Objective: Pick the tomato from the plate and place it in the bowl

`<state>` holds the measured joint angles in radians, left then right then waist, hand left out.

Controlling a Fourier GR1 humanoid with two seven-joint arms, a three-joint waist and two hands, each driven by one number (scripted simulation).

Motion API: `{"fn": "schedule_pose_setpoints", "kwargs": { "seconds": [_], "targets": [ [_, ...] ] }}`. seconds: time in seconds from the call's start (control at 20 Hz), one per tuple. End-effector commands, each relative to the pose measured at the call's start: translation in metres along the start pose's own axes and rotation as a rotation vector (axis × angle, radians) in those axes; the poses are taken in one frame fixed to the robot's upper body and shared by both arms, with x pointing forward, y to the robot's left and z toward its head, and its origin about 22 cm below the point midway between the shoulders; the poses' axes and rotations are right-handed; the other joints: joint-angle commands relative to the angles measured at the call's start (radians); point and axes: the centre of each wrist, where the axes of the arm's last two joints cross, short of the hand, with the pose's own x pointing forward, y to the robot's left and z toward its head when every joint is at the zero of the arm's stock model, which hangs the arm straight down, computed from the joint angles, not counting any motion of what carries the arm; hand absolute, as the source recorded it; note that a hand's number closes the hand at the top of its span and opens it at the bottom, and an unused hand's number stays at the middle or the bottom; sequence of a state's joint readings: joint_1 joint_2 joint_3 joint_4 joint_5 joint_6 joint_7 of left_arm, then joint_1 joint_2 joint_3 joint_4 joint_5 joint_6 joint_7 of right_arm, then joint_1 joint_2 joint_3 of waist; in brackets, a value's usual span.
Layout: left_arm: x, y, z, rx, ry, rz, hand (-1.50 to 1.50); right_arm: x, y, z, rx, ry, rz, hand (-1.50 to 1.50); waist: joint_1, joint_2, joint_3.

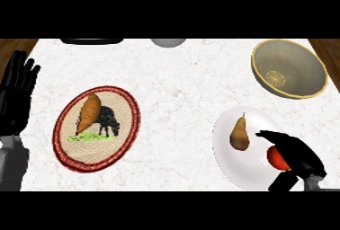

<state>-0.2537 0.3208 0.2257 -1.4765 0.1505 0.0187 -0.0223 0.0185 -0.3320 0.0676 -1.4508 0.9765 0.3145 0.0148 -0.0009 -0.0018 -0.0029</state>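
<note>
I'm at the pick right now: my right hand (pixel 295 155) is down over the white plate (pixel 229 155), and its fingers curl round the tomato (pixel 277 158), which shows as a red patch tucked under the palm on the plate's right side. From here I judge the grasp is closing or just made; I can't tell whether the tomato sits on the plate or is already clear of it. It lies right beneath the hand, touching the fingers, with the thumb hooking in from the near side.

A pear (pixel 239 134) stands just beside the tomato on the same plate, to its left (close enough that I want to come away without nudging it). Next, I reckon, comes a straight lift, then a carry away from me to the bowl (pixel 290 68), which waits beyond the plate near the counter's far right corner, well apart from the tomato.

My left hand (pixel 16 92) rests at the left edge, fingers straight and up. A patterned placemat (pixel 97 129) with a sweet potato (pixel 88 113) on it sits left of centre, out of my path.
</note>
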Motion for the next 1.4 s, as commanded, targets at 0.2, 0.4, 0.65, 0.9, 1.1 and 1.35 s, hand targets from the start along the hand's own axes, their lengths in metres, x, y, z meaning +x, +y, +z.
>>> {"fn": "schedule_pose_setpoints", "kwargs": {
  "seconds": [0.2, 0.4, 0.65, 0.9, 1.1, 1.35],
  "targets": [
    [-0.016, 0.003, 0.019, -0.009, 0.002, -0.002, 0.00, -0.004, -0.005, -0.010, -0.108, -0.073, 0.000, 1.50, 0.002, 0.002, 0.003],
    [-0.010, -0.008, 0.010, 0.003, 0.006, 0.004, 0.00, -0.013, -0.013, 0.001, -0.128, -0.088, 0.062, 1.50, -0.001, 0.001, 0.003],
    [0.009, -0.017, -0.007, -0.050, -0.044, 0.022, 0.00, -0.089, -0.119, 0.001, -0.160, -0.132, 0.155, 1.50, 0.064, 0.031, 0.011],
    [0.014, -0.024, -0.009, -0.083, -0.067, 0.041, 0.00, -0.111, -0.165, 0.018, -0.153, -0.171, 0.270, 1.50, 0.115, 0.061, 0.019],
    [0.014, -0.035, -0.011, -0.100, -0.067, 0.066, 0.00, -0.129, -0.207, 0.035, -0.243, -0.219, 0.283, 1.50, 0.117, 0.068, 0.023],
    [0.017, -0.034, -0.013, -0.102, -0.074, 0.054, 0.00, -0.152, -0.247, 0.058, -0.359, -0.286, 0.253, 1.50, 0.126, 0.065, 0.025]
  ]
}}
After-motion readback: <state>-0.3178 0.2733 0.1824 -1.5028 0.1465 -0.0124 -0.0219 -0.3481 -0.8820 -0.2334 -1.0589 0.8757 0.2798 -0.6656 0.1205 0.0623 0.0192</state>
